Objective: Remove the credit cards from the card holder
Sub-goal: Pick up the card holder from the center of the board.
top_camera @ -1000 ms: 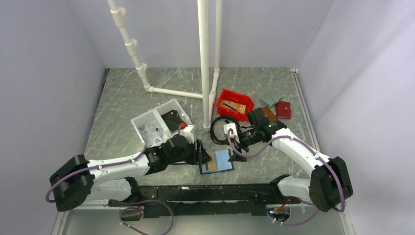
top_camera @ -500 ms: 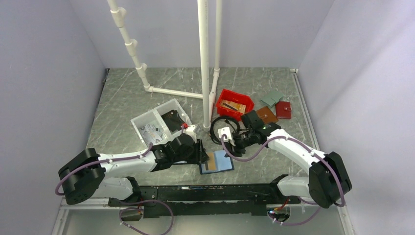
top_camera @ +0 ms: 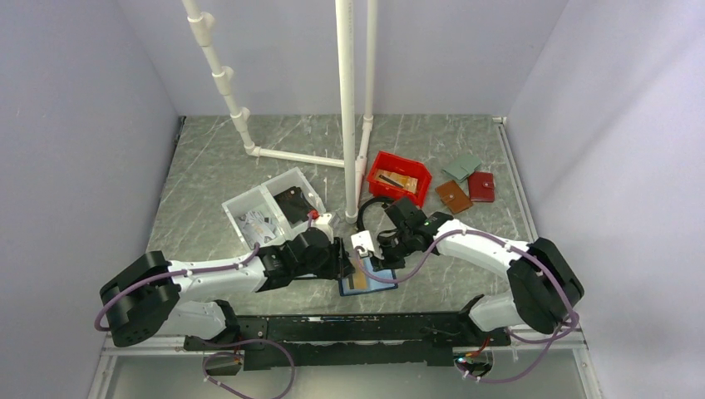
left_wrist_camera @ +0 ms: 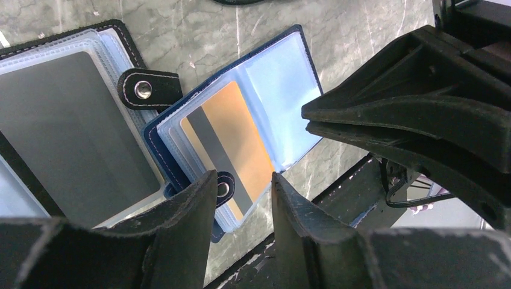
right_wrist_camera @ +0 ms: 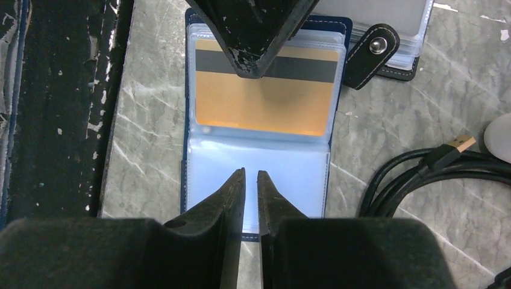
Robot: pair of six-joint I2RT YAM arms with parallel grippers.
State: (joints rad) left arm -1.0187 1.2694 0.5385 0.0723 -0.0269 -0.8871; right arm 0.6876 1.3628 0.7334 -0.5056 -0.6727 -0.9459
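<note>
The card holder (top_camera: 376,280) lies open on the table, navy outside and light blue inside. A gold-orange credit card (left_wrist_camera: 232,135) with a dark stripe sits in its clear sleeve (right_wrist_camera: 263,96). My left gripper (left_wrist_camera: 244,180) hovers low at the holder's card end. It is open, and the holder's small tab and part of the card show beyond the gap. My right gripper (right_wrist_camera: 251,174) is over the empty light-blue sleeve (right_wrist_camera: 289,177). Its fingers are nearly together, a thin slit apart, with nothing between them. The two grippers face each other across the holder (right_wrist_camera: 265,120).
A black-edged folio (left_wrist_camera: 60,120) with grey panels lies against the holder, its snap tab (right_wrist_camera: 376,54) alongside. A black cable (right_wrist_camera: 422,174) coils behind the holder. Farther back stand a red bin (top_camera: 399,176), a white bin (top_camera: 270,208), a brown wallet (top_camera: 454,197) and white pipes (top_camera: 347,108).
My right arm has come down over the holder, and its jaws have closed from wide to a slit. The left gripper has narrowed a little.
</note>
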